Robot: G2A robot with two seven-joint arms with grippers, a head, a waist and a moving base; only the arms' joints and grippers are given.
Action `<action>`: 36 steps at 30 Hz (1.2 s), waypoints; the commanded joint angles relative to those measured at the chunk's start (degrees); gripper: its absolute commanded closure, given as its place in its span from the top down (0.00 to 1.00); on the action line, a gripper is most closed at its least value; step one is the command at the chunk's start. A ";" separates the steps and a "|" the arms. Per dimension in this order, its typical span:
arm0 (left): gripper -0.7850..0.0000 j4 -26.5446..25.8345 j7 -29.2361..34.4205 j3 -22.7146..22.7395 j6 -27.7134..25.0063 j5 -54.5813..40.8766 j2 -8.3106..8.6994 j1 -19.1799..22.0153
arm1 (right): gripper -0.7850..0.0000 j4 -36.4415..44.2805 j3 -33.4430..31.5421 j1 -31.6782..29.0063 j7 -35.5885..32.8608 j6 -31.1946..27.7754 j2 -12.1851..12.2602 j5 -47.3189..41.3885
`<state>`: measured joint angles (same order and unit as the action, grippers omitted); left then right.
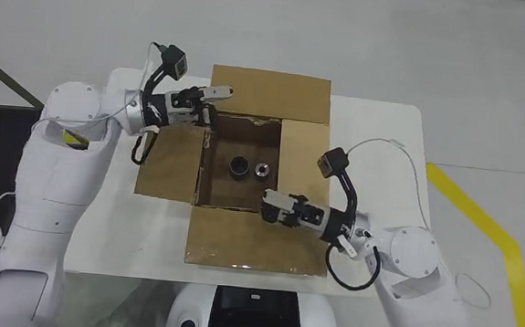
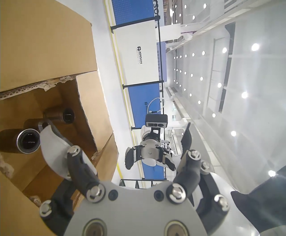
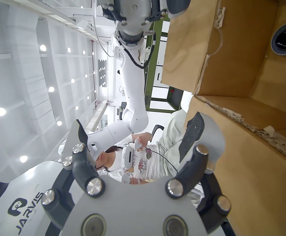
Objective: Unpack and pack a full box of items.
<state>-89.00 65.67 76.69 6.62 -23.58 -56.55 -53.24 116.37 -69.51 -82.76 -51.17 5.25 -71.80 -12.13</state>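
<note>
An open cardboard box (image 1: 239, 240) sits mid-table with its flaps spread. On its floor stand a dark cylinder (image 1: 238, 167) and a smaller silver-rimmed one (image 1: 260, 171). My left gripper (image 1: 216, 103) is open at the box's far left corner, one finger (image 2: 52, 143) dipping inside the wall. The left wrist view has a silver-rimmed cylinder (image 2: 24, 140) and a dark one (image 2: 59, 114) standing upright. My right gripper (image 1: 267, 207) is open at the near right corner, over the rim, holding nothing. In its wrist view one finger (image 3: 193, 134) is against the cardboard wall (image 3: 234, 67), and a cylinder's end (image 3: 279, 42) peeks in.
The white table (image 1: 372, 171) has bare room to the right and left of the box. The box's far flap (image 1: 272, 93) lies flat behind the opening, and the near flap lies flat toward the table's front edge.
</note>
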 commanded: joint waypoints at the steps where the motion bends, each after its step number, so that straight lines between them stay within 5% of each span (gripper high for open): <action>1: 1.00 0.47 -0.64 -1.79 0.08 0.32 -0.25 0.90 | 1.00 0.14 -0.36 -0.68 -0.47 0.24 0.24 0.34; 9: 1.00 3.05 -1.91 -5.60 -0.23 1.34 -0.91 4.05 | 1.00 0.95 -1.89 -3.21 -3.10 0.29 1.21 0.45; 25: 1.00 1.96 -4.01 -6.26 0.86 2.41 -0.98 3.56 | 1.00 0.98 -1.21 -3.11 -2.78 0.59 1.39 0.65; 36: 1.00 3.44 -10.78 -17.16 3.45 4.90 -3.53 7.89 | 1.00 4.25 -0.90 -8.27 -3.54 0.74 2.42 0.31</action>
<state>-86.00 56.01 60.55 10.40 -18.53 -59.77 -45.69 120.45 -70.45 -90.43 -54.65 6.13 -69.47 -11.78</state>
